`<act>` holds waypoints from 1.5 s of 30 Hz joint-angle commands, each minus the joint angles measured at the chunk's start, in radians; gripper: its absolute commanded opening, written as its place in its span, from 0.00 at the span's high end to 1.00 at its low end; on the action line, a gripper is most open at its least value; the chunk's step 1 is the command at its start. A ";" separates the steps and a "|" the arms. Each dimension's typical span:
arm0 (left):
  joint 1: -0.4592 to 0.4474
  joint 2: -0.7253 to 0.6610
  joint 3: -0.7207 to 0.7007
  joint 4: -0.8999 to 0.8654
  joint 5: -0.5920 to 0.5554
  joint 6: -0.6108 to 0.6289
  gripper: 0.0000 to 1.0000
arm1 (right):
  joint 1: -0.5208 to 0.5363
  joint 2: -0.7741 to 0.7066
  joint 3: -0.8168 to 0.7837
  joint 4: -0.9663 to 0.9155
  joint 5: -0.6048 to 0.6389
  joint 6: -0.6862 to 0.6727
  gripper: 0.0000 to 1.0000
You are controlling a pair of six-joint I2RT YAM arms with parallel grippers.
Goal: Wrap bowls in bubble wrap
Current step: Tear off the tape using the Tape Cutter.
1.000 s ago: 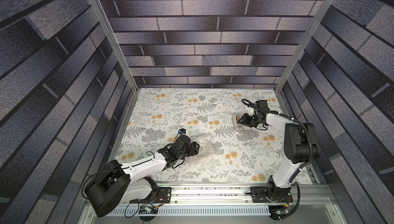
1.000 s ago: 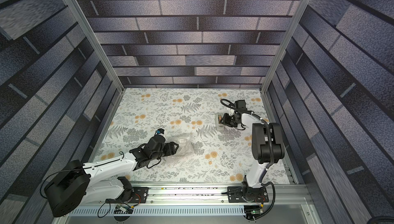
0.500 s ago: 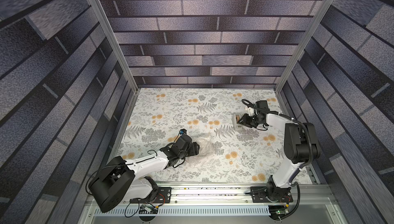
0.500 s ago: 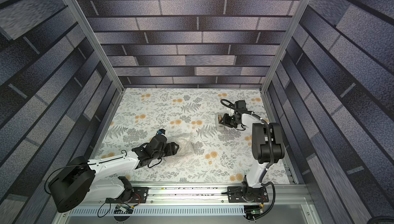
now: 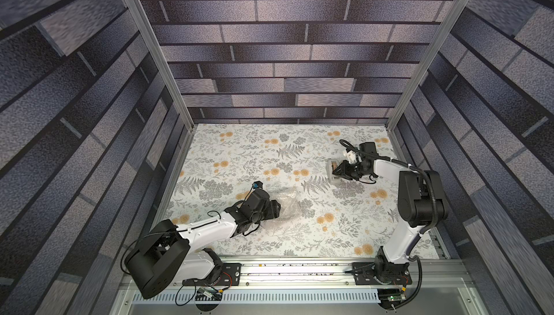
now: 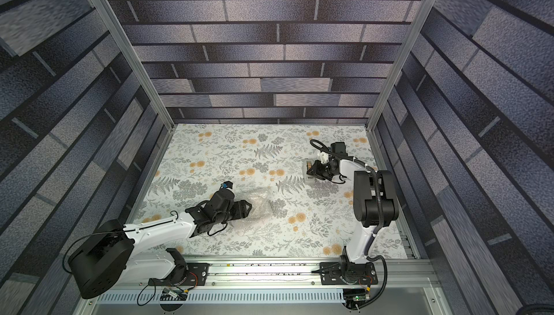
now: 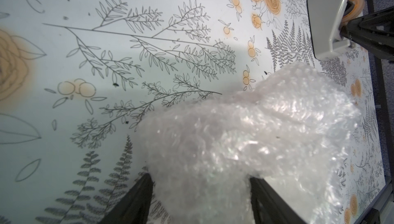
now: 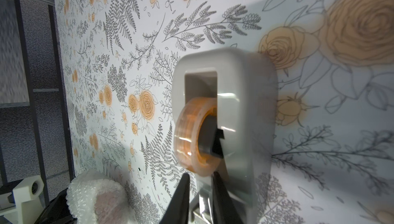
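Left wrist only: wrap [image 7: 245,137], seemingly gripped

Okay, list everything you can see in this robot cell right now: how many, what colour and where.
crumpled translucent whitish bubble wrap bundle: one, whitish and shiny, front left of the tablecloth.
patterned bowl: none visible; cannot tell whether it is inside the bundle.
grey plastic tape dispenser: one, grey, far right of the tablecloth.
roll of clear tape on an orange core: one, mounted in the dispenser.
white floral tablecloth: one, white with grey ferns and orange flowers, covering the table.
brick-pattern wall panels: grey-purple, on three sides.
left end effector: black, jaws part open around the bundle.
right end effector: black, jaws narrow at the dispenser's cutter end; grip unclear.
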 commanded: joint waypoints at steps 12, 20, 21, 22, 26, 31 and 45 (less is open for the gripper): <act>0.005 0.015 0.016 -0.032 0.010 0.031 0.27 | 0.004 -0.021 -0.076 -0.020 0.024 0.018 0.82; 0.003 0.028 0.022 -0.028 0.015 0.031 0.26 | 0.000 -0.057 -0.088 -0.028 0.054 0.018 0.91; 0.003 0.029 0.023 -0.028 0.016 0.031 0.27 | -0.002 -0.062 -0.089 -0.026 0.052 0.018 0.91; 0.003 0.030 0.022 -0.028 0.016 0.031 0.26 | -0.004 -0.066 -0.089 -0.026 0.052 0.021 0.91; 0.003 0.036 0.025 -0.024 0.019 0.031 0.27 | -0.006 -0.076 -0.086 -0.023 0.042 0.031 0.94; 0.002 0.038 0.026 -0.022 0.018 0.031 0.27 | -0.011 -0.096 -0.079 -0.015 0.019 0.050 0.99; -0.004 0.056 0.040 -0.020 0.018 0.033 0.27 | -0.014 -0.196 0.039 -0.030 -0.019 0.104 0.99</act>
